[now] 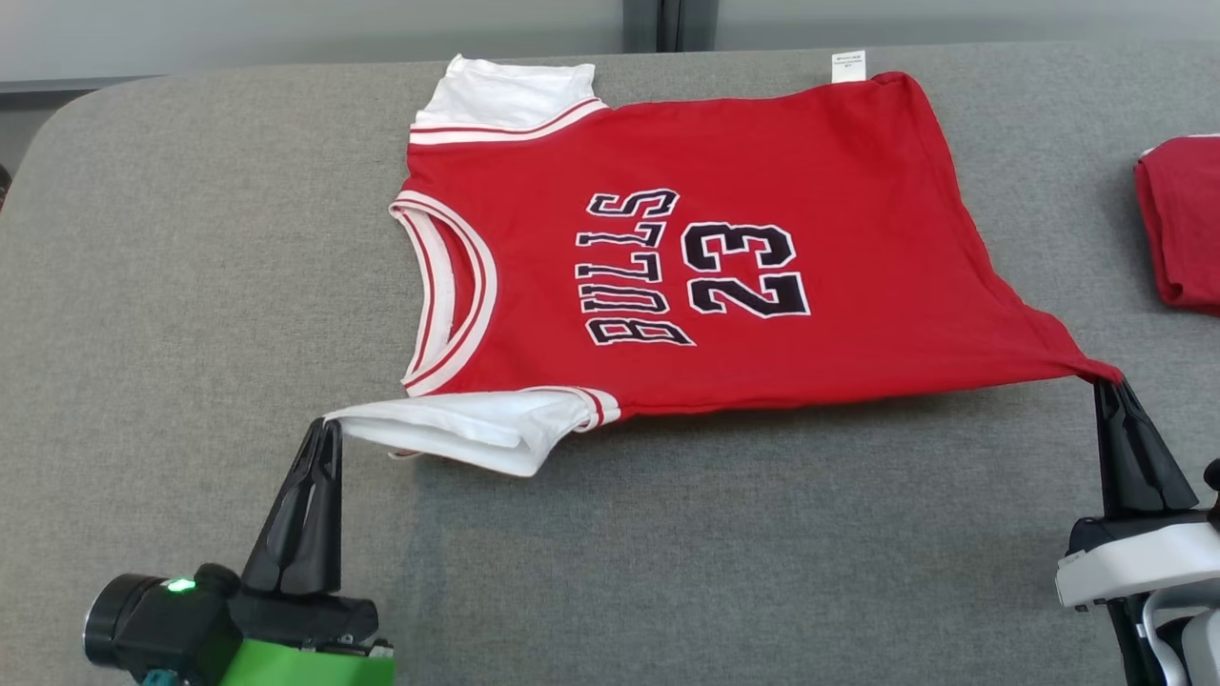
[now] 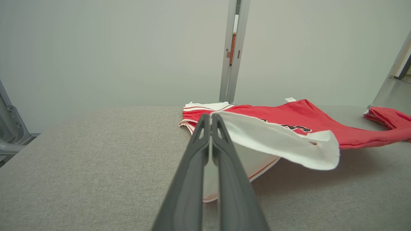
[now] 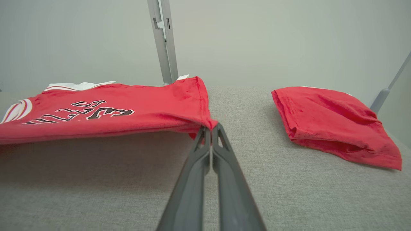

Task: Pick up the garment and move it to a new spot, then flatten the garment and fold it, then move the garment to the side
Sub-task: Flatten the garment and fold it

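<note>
- Left tool (image 1: 328,431): jaws pressed together, pinching the tip of the white near sleeve (image 1: 467,433). The sleeve is raised off the grey desk (image 1: 191,286) and sags between pinch and body.
- Garment (image 1: 743,257), a red jersey numbered 23: spread print-up across the middle of the desk, collar to the left, hem to the right. Its far edge lies on the desk. Its near edge is lifted and drawn taut between the two tools, with shadow beneath.
- Right tool (image 1: 1111,389): jaws closed on the near hem corner, held just above the desk.
- Folded red cloth (image 1: 1182,229): far right, apart from the garment, untouched.
- Progress, as judged: the move to a spot looks done and flattening is in hand. Left to do: lay the near edge flat, fold, shift aside.
</note>
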`<state>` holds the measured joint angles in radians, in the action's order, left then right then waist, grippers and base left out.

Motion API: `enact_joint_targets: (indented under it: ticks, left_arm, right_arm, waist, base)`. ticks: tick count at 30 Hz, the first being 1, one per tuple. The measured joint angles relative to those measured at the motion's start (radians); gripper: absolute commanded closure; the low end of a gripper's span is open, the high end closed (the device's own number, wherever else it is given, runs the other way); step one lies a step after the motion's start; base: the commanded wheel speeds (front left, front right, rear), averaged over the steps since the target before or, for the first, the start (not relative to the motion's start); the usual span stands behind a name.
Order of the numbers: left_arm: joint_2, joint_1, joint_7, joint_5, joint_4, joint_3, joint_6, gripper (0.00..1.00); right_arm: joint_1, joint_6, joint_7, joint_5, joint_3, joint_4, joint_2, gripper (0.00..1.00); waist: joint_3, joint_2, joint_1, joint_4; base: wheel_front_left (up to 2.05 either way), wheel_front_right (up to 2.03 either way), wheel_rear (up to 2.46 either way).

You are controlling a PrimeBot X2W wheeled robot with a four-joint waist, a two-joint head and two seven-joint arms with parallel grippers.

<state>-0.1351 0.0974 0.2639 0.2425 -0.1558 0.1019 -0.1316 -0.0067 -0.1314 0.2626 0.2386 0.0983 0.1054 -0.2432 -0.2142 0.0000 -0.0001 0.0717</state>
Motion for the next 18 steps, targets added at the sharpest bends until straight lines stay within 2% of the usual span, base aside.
enact_joint_targets:
  ticks: [9,18]
  left_arm:
    - [-0.004,-0.158,0.0,-0.027,0.125,0.046,0.0,1.0]
    - [-0.025,-0.387,0.0,-0.058,0.259,0.111,0.0,1.0]
  right_arm:
    - [-0.111,0.0,0.0,-0.003,-0.019,0.138,-0.016,1.0]
    - [-0.282,0.0,0.0,-0.022,-0.027,0.266,-0.025,1.0]
  waist:
    - [-0.048,0.0,0.0,0.014]
    - [-0.124,0.0,0.0,0.036]
  base:
    - [0.0,0.0,0.0]
    - [0.0,0.0,0.0]
